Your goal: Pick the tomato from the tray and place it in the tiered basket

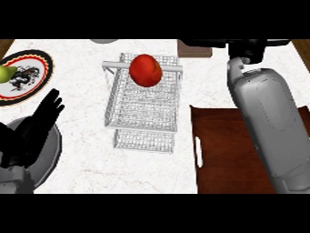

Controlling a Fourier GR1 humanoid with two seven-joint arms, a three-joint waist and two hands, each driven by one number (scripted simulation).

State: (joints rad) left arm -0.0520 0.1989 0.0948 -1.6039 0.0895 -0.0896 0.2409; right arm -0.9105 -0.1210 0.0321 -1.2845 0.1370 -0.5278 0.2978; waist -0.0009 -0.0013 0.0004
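Note:
The red tomato (145, 69) lies in the top tier of the white wire tiered basket (142, 113) at the counter's middle. My right forearm stretches from the lower right up over the dark brown tray (227, 150). My right hand (251, 48) sits at the view's top edge, to the right of the tomato and apart from it, partly cut off. Nothing shows on the bare parts of the tray. My left hand (30, 129) rests open at the lower left, fingers up, holding nothing.
A round patterned plate (30, 61) at the far left carries a green pear (1, 73). A grey rounded object (103, 41) and a brown block (196, 51) peek in at the back edge. White counter shows between the basket and the plate.

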